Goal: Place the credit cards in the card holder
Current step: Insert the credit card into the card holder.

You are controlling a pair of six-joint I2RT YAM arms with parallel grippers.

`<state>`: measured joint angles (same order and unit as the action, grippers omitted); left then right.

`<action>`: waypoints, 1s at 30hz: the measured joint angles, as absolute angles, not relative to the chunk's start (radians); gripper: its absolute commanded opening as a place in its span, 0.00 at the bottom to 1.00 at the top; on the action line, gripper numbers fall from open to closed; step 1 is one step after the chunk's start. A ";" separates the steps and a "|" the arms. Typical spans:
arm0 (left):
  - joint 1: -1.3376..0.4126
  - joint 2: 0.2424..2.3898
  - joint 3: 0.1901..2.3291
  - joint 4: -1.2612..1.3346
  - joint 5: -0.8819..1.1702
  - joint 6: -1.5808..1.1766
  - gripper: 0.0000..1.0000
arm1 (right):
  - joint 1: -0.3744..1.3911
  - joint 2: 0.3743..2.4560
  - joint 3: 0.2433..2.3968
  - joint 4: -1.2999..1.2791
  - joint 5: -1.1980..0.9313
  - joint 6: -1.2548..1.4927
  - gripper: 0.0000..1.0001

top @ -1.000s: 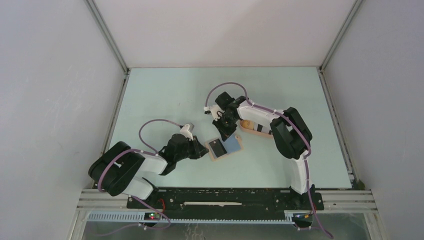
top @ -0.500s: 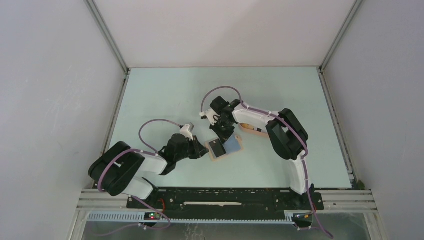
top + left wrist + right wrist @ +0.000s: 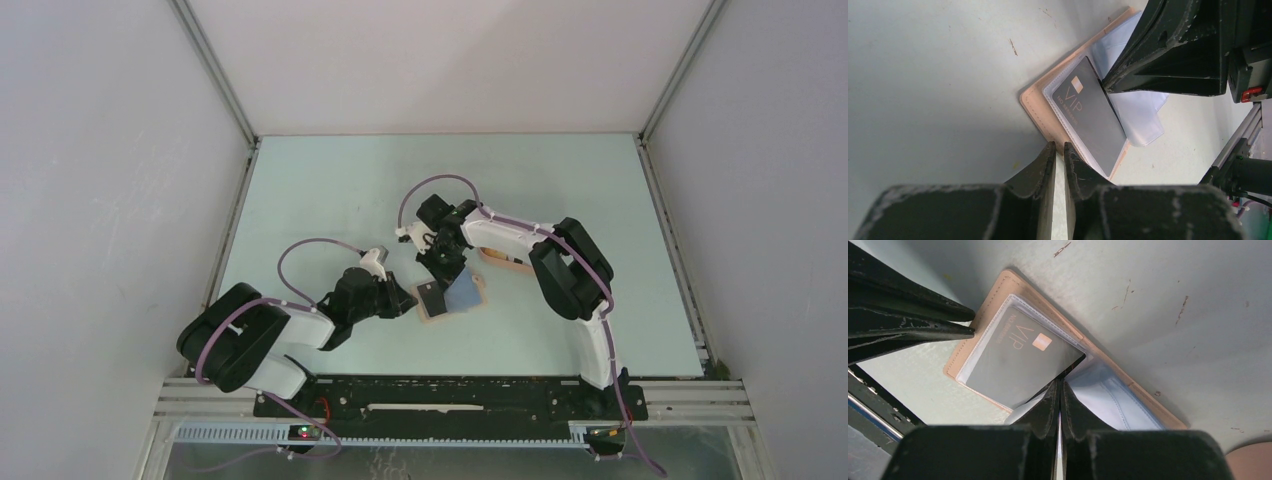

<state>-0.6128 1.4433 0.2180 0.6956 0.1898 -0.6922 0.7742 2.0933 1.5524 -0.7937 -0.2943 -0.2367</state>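
Ok, card holder (image 3: 1038,112) lies open flat on table (image 3: 330,190), btwn both arms. Dark VIP card (image 3: 1013,360) looks mostly tucked into top one of its clear sleeves (image 3: 1108,395). R gripper (image 3: 1060,385) pressed together, tips on middle of card's inner edge, prob acting as one blunt pusher to seat it. L gripper (image 3: 1058,147) nearly closed, tips at holder's outer edge, prob bracing vs sliding; can't tell if it actually pinches the leather.
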 measured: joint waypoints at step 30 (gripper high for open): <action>-0.613 1.434 0.218 0.683 0.189 -0.691 0.19 | 0.800 2.072 1.552 -0.857 -0.259 -0.318 0.16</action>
<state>-0.6128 1.4342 0.2180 0.6827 0.1890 -0.6914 0.8001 2.0724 1.5524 -0.8566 -0.2592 -0.3183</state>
